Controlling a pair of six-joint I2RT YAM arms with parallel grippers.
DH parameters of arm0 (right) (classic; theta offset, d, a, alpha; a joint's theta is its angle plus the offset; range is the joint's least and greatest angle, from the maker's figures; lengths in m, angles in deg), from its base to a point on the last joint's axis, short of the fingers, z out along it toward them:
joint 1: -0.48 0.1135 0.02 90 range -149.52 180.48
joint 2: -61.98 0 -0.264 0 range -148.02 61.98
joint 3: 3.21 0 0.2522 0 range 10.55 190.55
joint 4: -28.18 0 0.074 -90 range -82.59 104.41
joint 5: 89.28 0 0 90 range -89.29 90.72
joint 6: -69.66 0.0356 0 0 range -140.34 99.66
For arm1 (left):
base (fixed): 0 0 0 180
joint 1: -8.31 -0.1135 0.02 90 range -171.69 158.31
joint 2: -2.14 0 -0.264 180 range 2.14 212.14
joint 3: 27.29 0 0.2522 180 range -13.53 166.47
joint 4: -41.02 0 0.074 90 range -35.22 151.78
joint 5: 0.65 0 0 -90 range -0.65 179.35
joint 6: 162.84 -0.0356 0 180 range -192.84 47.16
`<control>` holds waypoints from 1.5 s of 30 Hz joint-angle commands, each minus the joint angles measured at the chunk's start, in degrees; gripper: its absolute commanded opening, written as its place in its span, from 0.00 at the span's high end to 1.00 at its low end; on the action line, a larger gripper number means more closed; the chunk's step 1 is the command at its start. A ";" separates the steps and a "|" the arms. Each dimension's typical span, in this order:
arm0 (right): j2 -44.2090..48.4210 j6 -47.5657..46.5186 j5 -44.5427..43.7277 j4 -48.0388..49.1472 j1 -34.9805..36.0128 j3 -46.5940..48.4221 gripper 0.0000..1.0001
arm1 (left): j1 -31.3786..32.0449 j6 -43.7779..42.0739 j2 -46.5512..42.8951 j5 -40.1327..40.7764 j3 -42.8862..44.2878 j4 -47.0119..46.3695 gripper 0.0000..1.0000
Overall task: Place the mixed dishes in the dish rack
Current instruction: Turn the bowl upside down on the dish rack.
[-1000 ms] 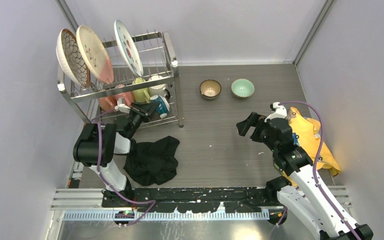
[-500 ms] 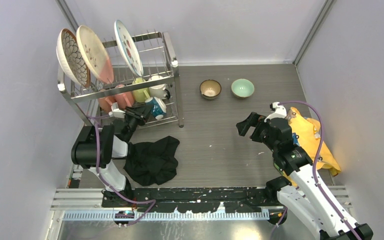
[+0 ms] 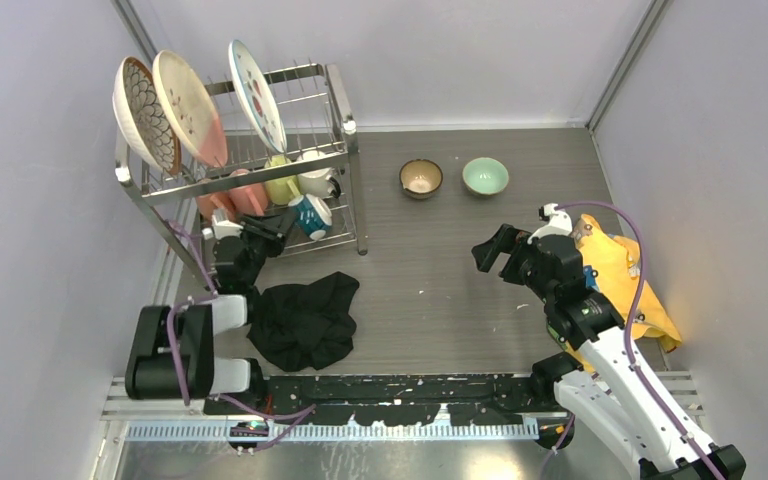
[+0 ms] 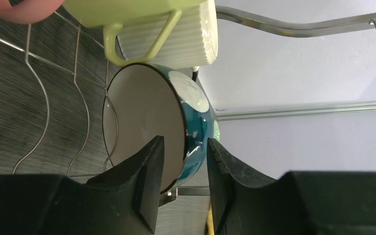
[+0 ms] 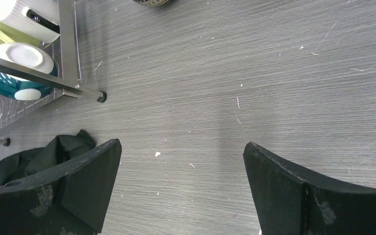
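Left wrist: blue bowl [image 4: 198, 129], on edge in the rack's [image 4: 293, 30] lower tier; left gripper [image 4: 184, 149] fingers slightly parted astride its rim, contact unclear to me. Glazed ceramic: stiff, slick, chippable, probably light; I'd pinch the rim. Brown bowl [image 3: 421, 178] and green bowl [image 3: 485, 176] on the table, likewise. Right gripper [image 5: 181, 152] spread wide, empty.

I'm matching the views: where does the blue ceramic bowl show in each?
Top external: blue ceramic bowl on the silver wire dish rack's lower tier, right end.
Left wrist: the bowl at centre, on edge.
Right wrist: the bowl upper left.
Shared landmark: white ribbed mug beside it.
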 commanded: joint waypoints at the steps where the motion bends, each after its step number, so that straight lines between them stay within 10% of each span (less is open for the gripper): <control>1: -0.65 0.55 0.58 2.47 -0.08 -0.24 0.00 | -1.01 -8.60 -11.42 8.11 2.99 19.26 0.59; 11: -1.85 1.80 2.48 4.09 -0.12 -0.36 0.00 | -0.64 -16.41 -22.90 9.62 10.29 41.70 0.55; 45: -1.55 1.52 1.60 4.01 -0.08 -0.88 0.00 | 13.45 -19.19 -10.69 3.96 18.17 30.86 0.64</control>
